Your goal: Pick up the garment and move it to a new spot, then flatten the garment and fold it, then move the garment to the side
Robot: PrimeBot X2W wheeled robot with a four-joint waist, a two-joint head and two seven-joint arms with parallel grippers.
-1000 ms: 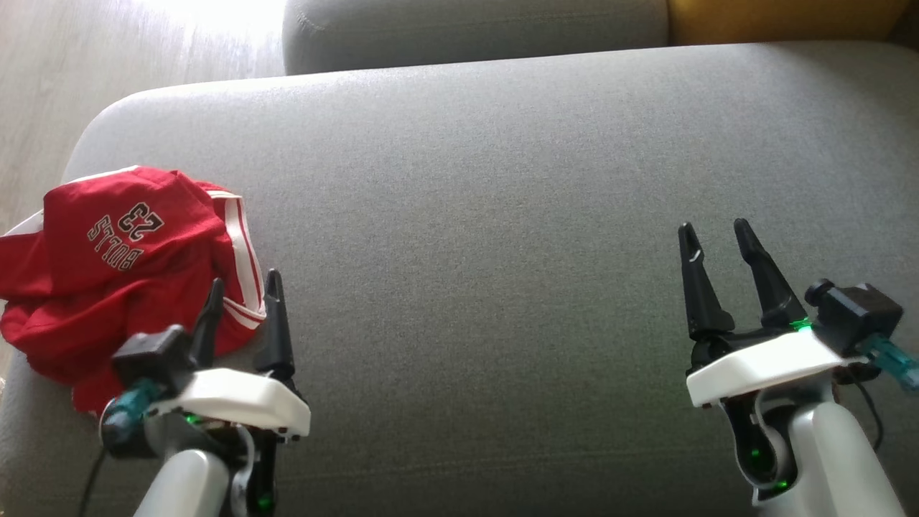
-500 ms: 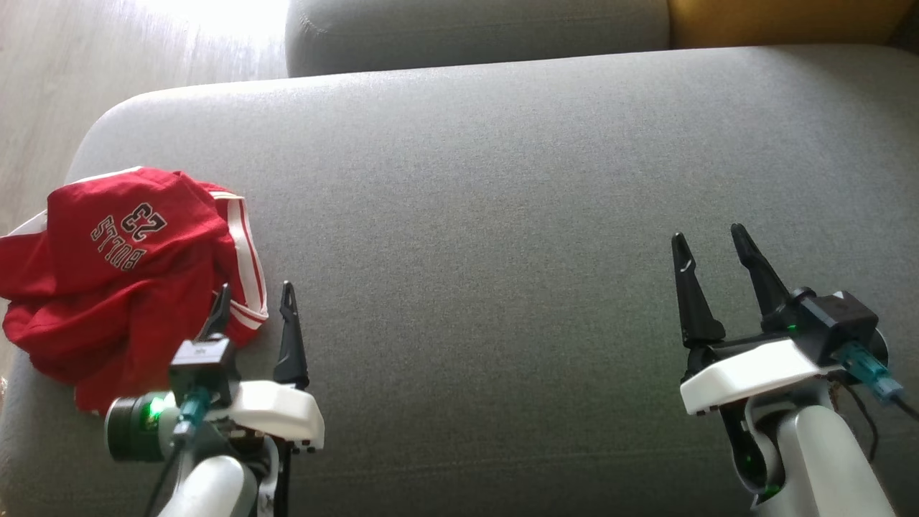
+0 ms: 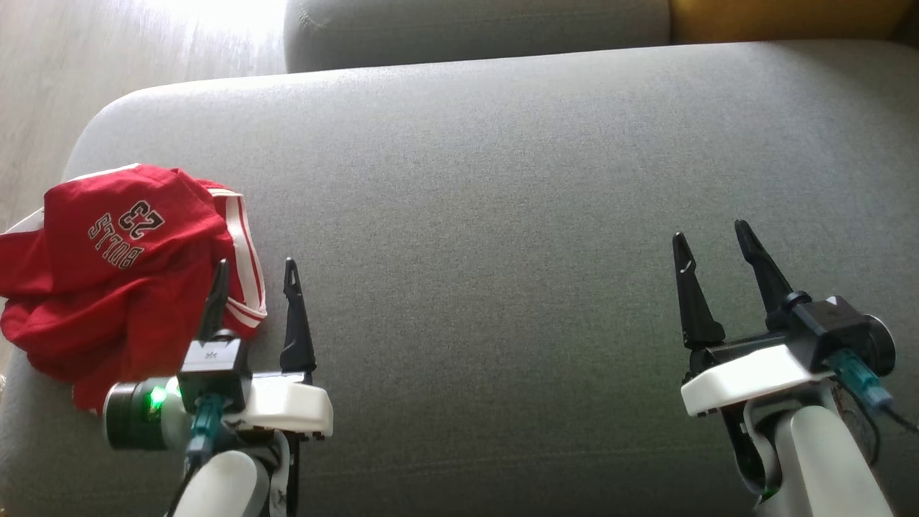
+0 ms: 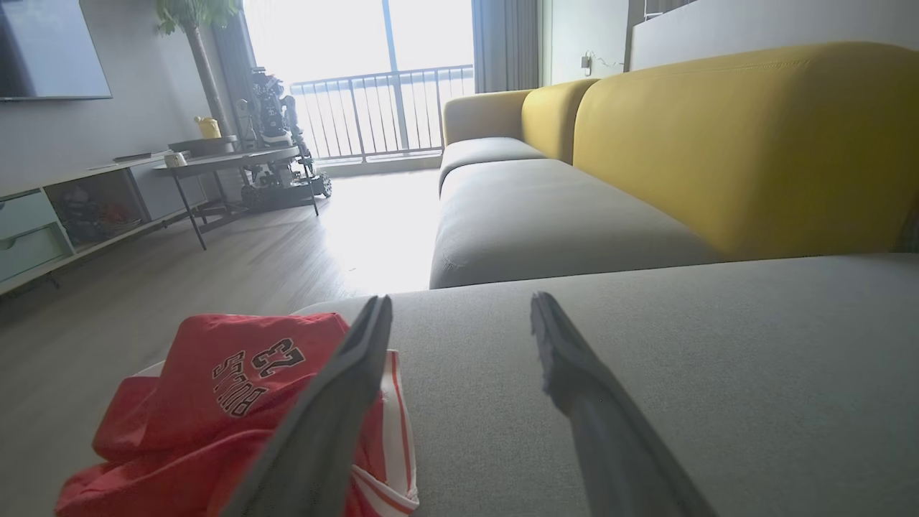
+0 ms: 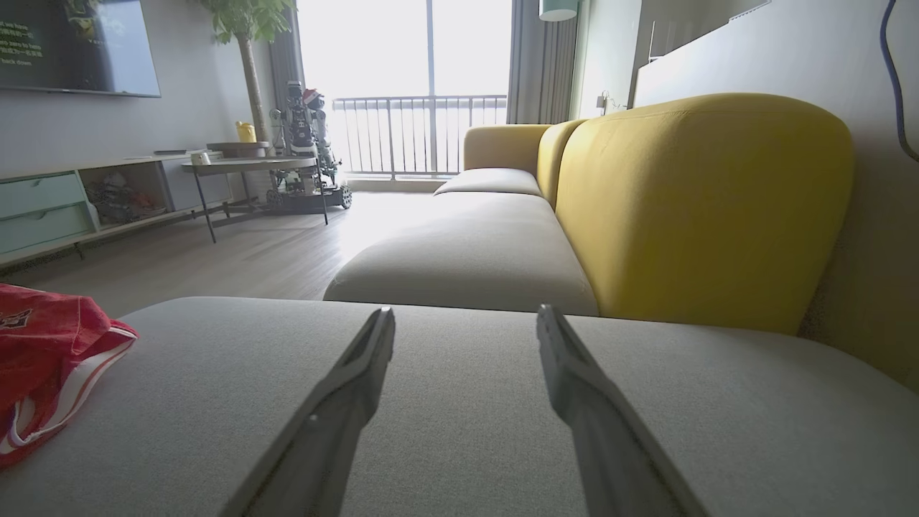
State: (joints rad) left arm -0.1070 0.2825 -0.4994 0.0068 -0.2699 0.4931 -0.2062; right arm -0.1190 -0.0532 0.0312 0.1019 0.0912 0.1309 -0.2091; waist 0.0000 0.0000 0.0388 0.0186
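Observation:
The garment (image 3: pixel 122 266) is a crumpled red jersey with white trim and dark "BULLS 23" lettering, lying at the left end of the grey sofa seat (image 3: pixel 488 215). It is also in the left wrist view as the garment (image 4: pixel 215 402) and at the left edge of the right wrist view as the garment (image 5: pixel 43 352). My left gripper (image 3: pixel 255 276) is open at the garment's right edge, its left finger over the red cloth, and holds nothing. In its own view the left gripper (image 4: pixel 459 316) stands with jaws apart. My right gripper (image 3: pixel 711 240) hovers open over bare seat at the right, and in its wrist view the right gripper (image 5: pixel 467 323) holds nothing.
Yellow backrest cushions (image 5: pixel 689 201) run along the sofa's far side. A second grey seat cushion (image 3: pixel 474 29) lies beyond. Wood floor (image 3: pixel 86 64) drops off left of the seat. A side table (image 4: pixel 230 165) and a low cabinet (image 5: pixel 64 201) stand across the room.
My left wrist has rolled so its camera block now sits on top, and the gripper has shifted slightly right along the garment's edge. The right gripper has barely moved. The garment lies as before.

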